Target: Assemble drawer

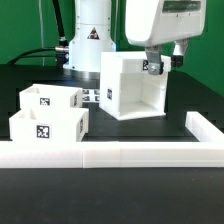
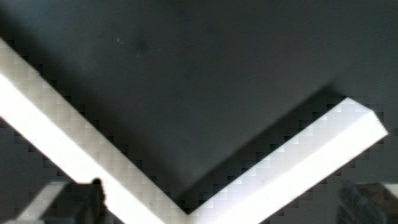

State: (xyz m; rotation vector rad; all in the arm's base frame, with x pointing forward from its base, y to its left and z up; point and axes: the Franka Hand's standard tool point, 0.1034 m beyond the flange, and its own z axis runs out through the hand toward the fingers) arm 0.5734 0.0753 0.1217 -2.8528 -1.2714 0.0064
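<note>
Black worktop [image 1: 150, 195] under a green backdrop [image 1: 25, 25], with the white arm base [image 1: 90, 35] at the rear. Standing upright toward the exterior view's right: the tall white casing [image 1: 118, 85], open side turned to the camera and showing a hollow interior. Well apart from it, at the exterior view's left: rear tray [image 1: 48, 99] and front tray [image 1: 45, 128], one just behind the other, each open on top and tagged on its near wall; touching or not, impossible to tell. Along the near edge, across the whole width: long low white rail [image 1: 110, 157], turning back toward the rear at the exterior view's right end.

Arm [image 1: 160, 25] angled down from the upper right of the exterior view, hand pointing almost straight at the worktop. Gripper [image 1: 153, 67] level with the casing's top rim, at its near right corner. Seen from the wrist: two white rim edges meeting in a V against the dark worktop, fingers [image 2: 71, 200] as blurred dark shapes on either side of that corner, spread wide. Contact with the rim: impossible to tell.
</note>
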